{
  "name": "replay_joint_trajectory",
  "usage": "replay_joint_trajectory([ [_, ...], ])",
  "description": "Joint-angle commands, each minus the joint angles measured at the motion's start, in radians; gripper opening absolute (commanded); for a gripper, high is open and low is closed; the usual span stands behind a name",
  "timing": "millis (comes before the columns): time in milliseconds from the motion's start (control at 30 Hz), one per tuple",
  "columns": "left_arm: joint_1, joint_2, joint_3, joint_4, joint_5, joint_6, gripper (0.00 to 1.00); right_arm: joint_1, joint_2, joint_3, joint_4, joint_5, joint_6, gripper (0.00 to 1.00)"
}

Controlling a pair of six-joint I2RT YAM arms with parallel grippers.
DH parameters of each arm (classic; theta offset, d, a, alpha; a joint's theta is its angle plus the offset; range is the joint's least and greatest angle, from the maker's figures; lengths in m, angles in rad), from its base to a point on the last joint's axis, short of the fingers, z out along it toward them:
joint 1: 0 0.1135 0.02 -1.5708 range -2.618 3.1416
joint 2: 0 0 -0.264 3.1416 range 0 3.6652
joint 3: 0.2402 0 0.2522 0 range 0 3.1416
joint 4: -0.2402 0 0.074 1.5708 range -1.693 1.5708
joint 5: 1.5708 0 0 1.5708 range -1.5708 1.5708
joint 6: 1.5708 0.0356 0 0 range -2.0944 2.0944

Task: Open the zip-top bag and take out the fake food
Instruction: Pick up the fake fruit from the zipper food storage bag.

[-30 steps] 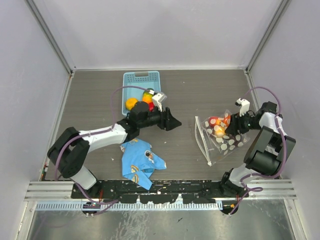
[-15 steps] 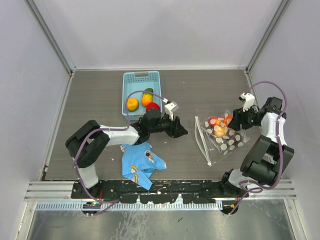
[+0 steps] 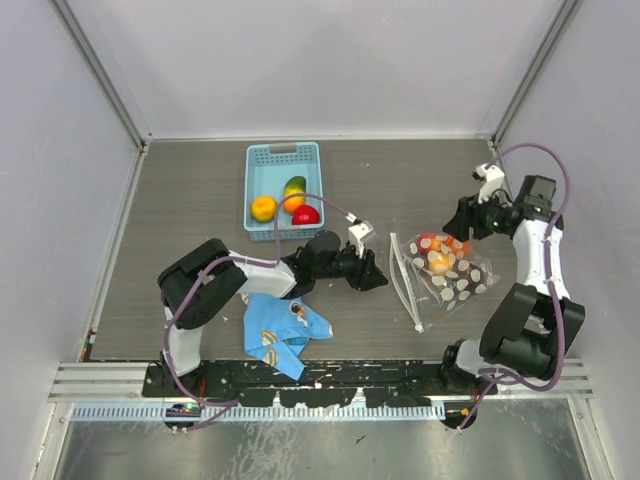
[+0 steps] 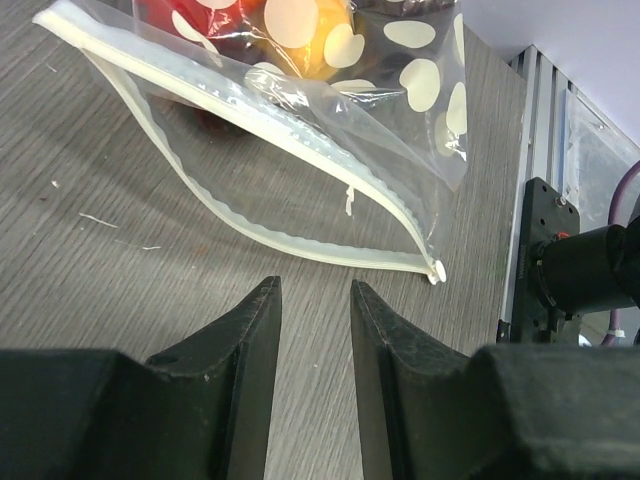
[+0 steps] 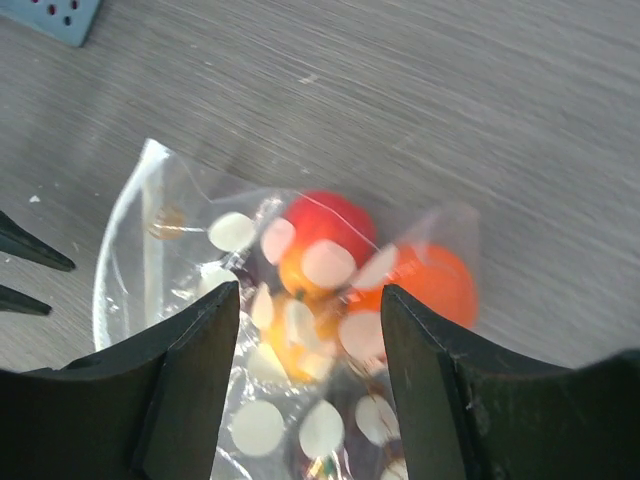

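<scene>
- The left jaws are set narrowly apart with nothing between them, low over the desk (image 3: 200, 200) and pointed at the gaping mouth of the clear, white-dotted zip-top bag (image 4: 400, 150).
- The right jaws are spread wide and empty above the bag's closed end, at about 3 o'clock on the desk.
- The bag lies flat at about 4 o'clock, its white zip strip parted towards 9 o'clock. The glossy red, orange and yellow plastic fake food (image 5: 325, 225) is bunched at its far end.
- The opening step is judged done and removal partly done: three plastic fruits (image 3: 264, 208) are seen in the light blue slotted plastic basket (image 3: 283, 156) at 12 o'clock.
- Next, the mouth would likely need to be entered and a piece pinched, or the closed end lifted so that the pieces slide out.
- A blue cartoon-print cloth (image 3: 283, 325) is crumpled at 6 o'clock.
- The desk is dark grey wood-grain, enclosed by pale walls and metal framing.
</scene>
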Motion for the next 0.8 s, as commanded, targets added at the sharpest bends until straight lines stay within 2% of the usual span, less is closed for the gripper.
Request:
replay_joint_trajectory([
  [0, -0.007, 0.003, 0.024, 0.112, -0.015, 0.025, 0.35, 0.137, -0.024, 0.022, 0.088, 0.047, 0.055, 0.63],
  [167, -0.01, 0.008, 0.019, 0.124, -0.018, 0.029, 0.35, 0.284, 0.021, 0.018, 0.123, 0.216, 0.057, 0.63],
  [433, -0.013, 0.029, 0.02, 0.137, -0.029, 0.023, 0.36, 0.363, 0.086, -0.027, 0.152, 0.442, 0.027, 0.63],
  [633, -0.013, 0.033, 0.007, 0.143, -0.04, 0.029, 0.36, 0.41, -0.027, -0.052, 0.107, 0.207, 0.0, 0.63],
  [767, -0.014, 0.024, -0.017, 0.166, -0.062, 0.04, 0.36, 0.447, -0.082, -0.063, 0.067, 0.121, 0.01, 0.63],
])
